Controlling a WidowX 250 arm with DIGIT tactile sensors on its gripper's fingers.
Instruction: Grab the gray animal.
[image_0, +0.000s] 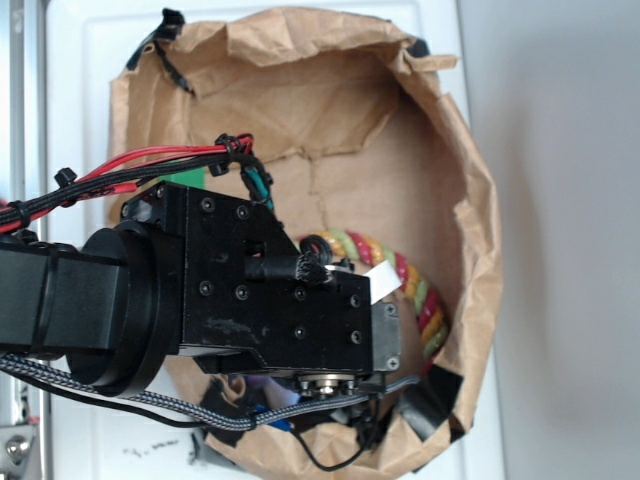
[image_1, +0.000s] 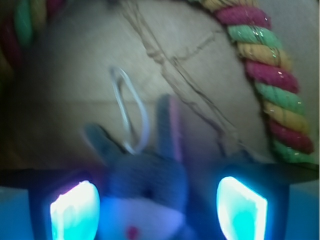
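The gray animal (image_1: 145, 185) is a small gray plush with long pink-lined ears, a pale muzzle and a thin white loop (image_1: 131, 112) on its head. In the wrist view it lies on brown paper at the bottom centre. My gripper (image_1: 157, 210) is open and straddles its head. The left pad (image_1: 75, 210) is close to the plush's side, and the right pad (image_1: 242, 207) stands a little apart from it. In the exterior view my gripper (image_0: 385, 340) points down into the paper-lined bin, and the arm hides the animal.
A multicoloured twisted rope (image_1: 270, 85) curves round the right side, also seen as the rope (image_0: 415, 290) beside the arm. A green block (image_0: 186, 178) peeks out behind the wrist. Crumpled brown paper walls (image_0: 470, 220) ring the area. Cables (image_0: 150, 160) trail left.
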